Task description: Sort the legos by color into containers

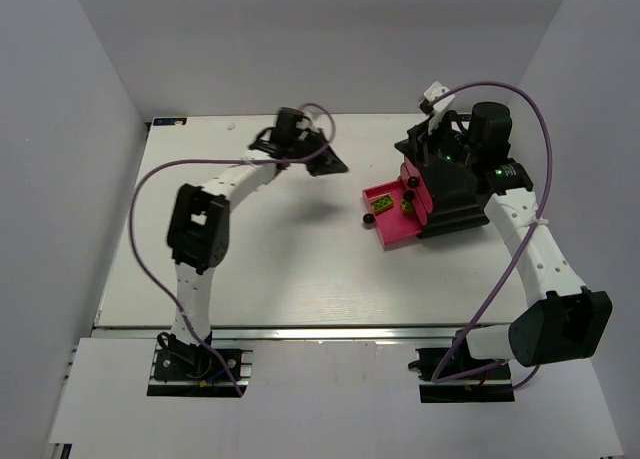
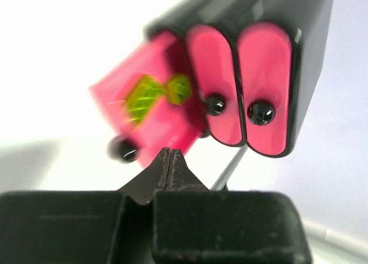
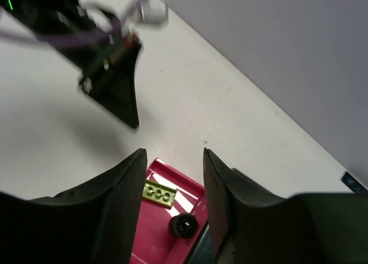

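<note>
A black cabinet (image 1: 455,204) stands at the right of the table. Its lowest pink drawer (image 1: 392,231) is pulled out and holds two lime-green bricks (image 1: 383,203). In the left wrist view the open drawer (image 2: 155,57) shows both lime bricks (image 2: 144,97) beside two closed pink drawers (image 2: 265,85). My left gripper (image 2: 167,152) is shut and empty, hovering to the left of the drawer (image 1: 325,162). My right gripper (image 3: 172,155) is open and empty above the cabinet (image 1: 425,157), behind the open drawer (image 3: 152,241). No dark green or purple bricks are in view.
Round black knobs sit on the drawer fronts (image 1: 367,220) (image 2: 260,112) (image 3: 183,224). The left gripper's tip (image 3: 118,97) shows in the right wrist view. White walls enclose the table on three sides. A purple cable (image 1: 520,99) loops over the right arm.
</note>
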`<state>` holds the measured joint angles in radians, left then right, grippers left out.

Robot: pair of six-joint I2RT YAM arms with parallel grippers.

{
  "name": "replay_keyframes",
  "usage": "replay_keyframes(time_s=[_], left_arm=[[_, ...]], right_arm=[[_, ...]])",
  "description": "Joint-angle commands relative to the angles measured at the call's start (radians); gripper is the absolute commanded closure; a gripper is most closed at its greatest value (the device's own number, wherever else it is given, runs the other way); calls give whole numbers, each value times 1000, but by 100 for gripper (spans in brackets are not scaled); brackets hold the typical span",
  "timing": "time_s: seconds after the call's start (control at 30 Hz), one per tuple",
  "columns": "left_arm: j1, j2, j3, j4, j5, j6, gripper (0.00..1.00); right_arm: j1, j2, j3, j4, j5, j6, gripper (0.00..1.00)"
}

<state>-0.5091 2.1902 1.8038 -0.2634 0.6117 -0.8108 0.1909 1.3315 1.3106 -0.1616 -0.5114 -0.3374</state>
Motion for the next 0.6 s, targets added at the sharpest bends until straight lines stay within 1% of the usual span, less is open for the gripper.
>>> replay_keyframes(time_s=[0.0,0.03,0.07,0.1,0.13,0.17,0.2,0.3,0.33,0.37,0.47,0.57], left_arm=[[162,-202,-107,-77,-153,33,99],[187,-214,-145,-103,-176,35,92],[208,-218,-152,-182,-246,35,82],[240,-216,-153,-222,-288,35,55],[251,-213,-152,-264,-337,36,43],[251,-205,-130,-339,-387,35,35],[265,-196,-118,-362,-476,35,25],[265,-141,-37,-447,-588,29,19],[265,-118,-5,-471,-596,27,16],[265,-91,81,-526,-637,25,15],[265,34,213,-583,-685,30,15],[265,91,297,-635,-725,30,15]], right_arm=[[2,-9,-2,-47,-114,-52,49],[4,3,1,-55,-125,-52,49],[4,8,3,-59,-128,-42,49],[2,15,4,-67,-124,-34,49],[4,27,13,-76,-115,-32,49],[4,32,16,-82,-107,-26,49],[5,37,21,-87,-96,-14,49],[5,46,26,-95,-78,-9,49],[5,52,26,-99,-70,-9,49],[7,55,29,-104,-68,-8,49],[8,67,33,-113,-52,-3,49],[7,63,27,-113,-38,-3,49]])
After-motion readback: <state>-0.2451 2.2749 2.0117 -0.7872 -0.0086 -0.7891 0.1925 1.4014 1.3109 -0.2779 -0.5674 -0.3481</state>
